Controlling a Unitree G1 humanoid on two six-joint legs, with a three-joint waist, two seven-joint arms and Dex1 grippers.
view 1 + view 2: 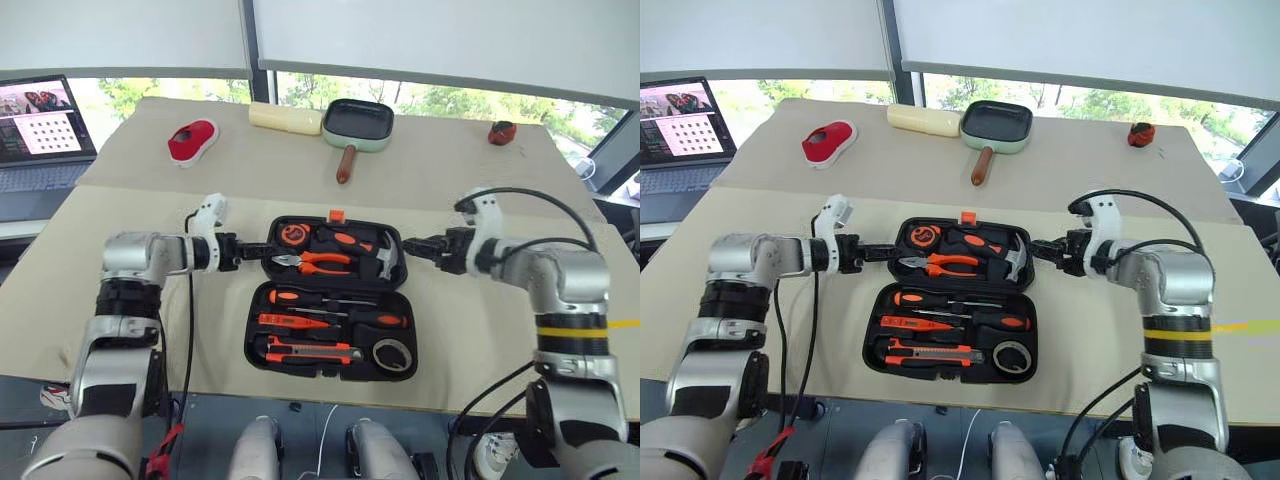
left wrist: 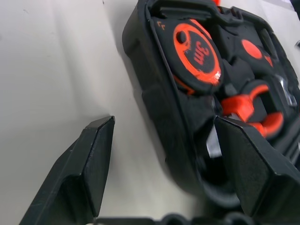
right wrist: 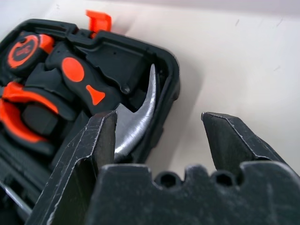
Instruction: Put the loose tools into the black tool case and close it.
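Note:
The black tool case [image 1: 330, 283] lies open on the tan table with its orange latch [image 1: 336, 215] at the far edge. Its near half holds the utility knife [image 1: 310, 351], two black-and-orange screwdrivers [image 1: 330, 299], a slim orange screwdriver [image 1: 295, 322] and the tape roll [image 1: 391, 354]. Pliers [image 1: 315, 263] and a hammer [image 1: 385, 258] sit in the far half. My left gripper [image 1: 262, 252] is open, its jaws straddling the far half's left wall [image 2: 154, 108]. At the opposite side my right gripper [image 1: 412, 245] is open astride the right wall [image 3: 171, 79], one finger over the hammer head.
A green-rimmed pan [image 1: 357, 125], a cream roll [image 1: 285, 119], a red object [image 1: 192, 140] and a small red item [image 1: 502, 131] lie at the back of the table. A laptop [image 1: 40, 130] stands at the far left. The table's front edge runs just below the case.

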